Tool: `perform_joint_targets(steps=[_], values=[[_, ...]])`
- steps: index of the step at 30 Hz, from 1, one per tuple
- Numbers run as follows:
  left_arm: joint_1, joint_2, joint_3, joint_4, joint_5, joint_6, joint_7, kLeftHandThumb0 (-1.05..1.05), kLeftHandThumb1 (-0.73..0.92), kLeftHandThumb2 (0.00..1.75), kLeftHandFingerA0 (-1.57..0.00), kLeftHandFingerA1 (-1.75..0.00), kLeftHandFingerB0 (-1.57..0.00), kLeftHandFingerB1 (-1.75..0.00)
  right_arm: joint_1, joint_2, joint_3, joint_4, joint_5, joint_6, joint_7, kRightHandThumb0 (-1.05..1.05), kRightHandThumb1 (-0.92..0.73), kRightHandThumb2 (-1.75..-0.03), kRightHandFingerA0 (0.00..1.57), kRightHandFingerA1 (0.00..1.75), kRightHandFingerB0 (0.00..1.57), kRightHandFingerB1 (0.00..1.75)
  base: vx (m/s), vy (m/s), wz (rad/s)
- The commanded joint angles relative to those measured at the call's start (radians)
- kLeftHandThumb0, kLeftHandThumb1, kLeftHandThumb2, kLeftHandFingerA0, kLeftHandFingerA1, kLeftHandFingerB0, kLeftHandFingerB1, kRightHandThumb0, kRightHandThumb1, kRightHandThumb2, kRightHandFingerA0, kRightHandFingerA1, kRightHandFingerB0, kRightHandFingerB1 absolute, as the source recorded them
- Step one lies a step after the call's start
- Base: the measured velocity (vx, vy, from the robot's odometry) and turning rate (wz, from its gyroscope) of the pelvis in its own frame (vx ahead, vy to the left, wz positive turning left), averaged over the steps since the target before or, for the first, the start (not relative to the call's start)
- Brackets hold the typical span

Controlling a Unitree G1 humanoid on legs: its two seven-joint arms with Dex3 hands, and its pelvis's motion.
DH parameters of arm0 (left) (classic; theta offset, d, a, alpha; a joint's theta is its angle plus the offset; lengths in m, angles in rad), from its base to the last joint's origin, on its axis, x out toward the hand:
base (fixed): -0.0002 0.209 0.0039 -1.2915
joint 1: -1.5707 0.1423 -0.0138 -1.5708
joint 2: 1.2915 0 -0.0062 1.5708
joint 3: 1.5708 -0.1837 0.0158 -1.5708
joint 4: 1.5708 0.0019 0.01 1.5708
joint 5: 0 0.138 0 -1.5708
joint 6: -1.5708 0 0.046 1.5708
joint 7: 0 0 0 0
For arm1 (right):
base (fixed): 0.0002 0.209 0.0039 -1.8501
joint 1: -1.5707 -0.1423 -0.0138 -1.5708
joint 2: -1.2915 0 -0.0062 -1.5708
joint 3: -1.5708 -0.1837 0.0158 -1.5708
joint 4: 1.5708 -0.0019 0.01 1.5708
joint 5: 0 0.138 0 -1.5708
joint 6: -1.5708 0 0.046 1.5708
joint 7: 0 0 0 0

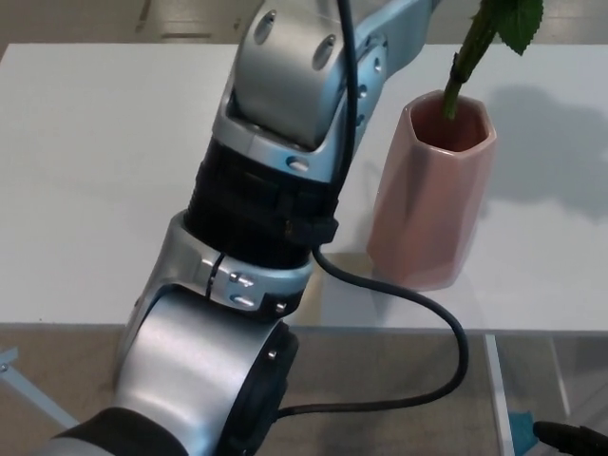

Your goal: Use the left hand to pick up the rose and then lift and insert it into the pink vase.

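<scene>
The pink faceted vase (pixel 435 195) stands upright on the white table (pixel 95 161), right of centre. The rose's green stem (pixel 464 59) rises out of the vase's mouth, tilted a little to the right, with a leaf (pixel 521 24) at the top edge; the bloom is cut off above the picture. My left arm (pixel 275 180) fills the middle, running from the bottom left up past the vase's left side to the top edge. The left hand lies beyond the top edge and does not show. No right hand appears.
A black cable (pixel 418 313) loops from the arm over the table's front edge, just before the vase's base. The table's front edge (pixel 399 328) runs across below it. A small dark object (pixel 570 439) sits at the bottom right corner.
</scene>
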Motion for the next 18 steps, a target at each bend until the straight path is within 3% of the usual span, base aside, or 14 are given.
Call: perform_joint_targets(steps=[1,6,8,18], values=[[0.019,-0.129,0.029,-0.034,-0.084,0.087,0.027,-0.18,0.81,0.63,-0.96,-1.47,-0.79,-0.73,0.003,-0.005,-0.004,0.012,0.011,0.013,0.004,-0.20,-0.63,-0.58,0.60,0.50,0.55,0.47,0.00,0.000,0.00],[0.014,-0.131,0.034,-0.053,-0.108,0.121,0.043,-0.18,0.82,0.63,-0.96,-1.47,-0.78,-0.73,0.003,-0.006,-0.005,0.011,0.012,0.011,0.007,-0.20,-0.63,-0.58,0.60,0.50,0.55,0.47,0.00,0.000,0.00],[0.019,-0.128,0.026,-0.061,-0.112,0.125,0.046,-0.17,0.81,0.66,-0.96,-1.49,-0.77,-0.83,0.001,-0.005,-0.005,0.015,0.012,0.009,0.007,-0.20,-0.63,-0.58,0.60,0.50,0.55,0.47,0.00,0.000,0.00],[0.028,-0.104,0.000,-0.060,-0.118,0.127,0.053,-0.19,0.82,0.64,-0.96,-1.48,-0.80,-0.81,-0.001,-0.006,-0.006,0.011,0.012,0.012,0.004,-0.21,-0.63,-0.58,0.60,0.50,0.55,0.47,0.00,0.000,0.00]])
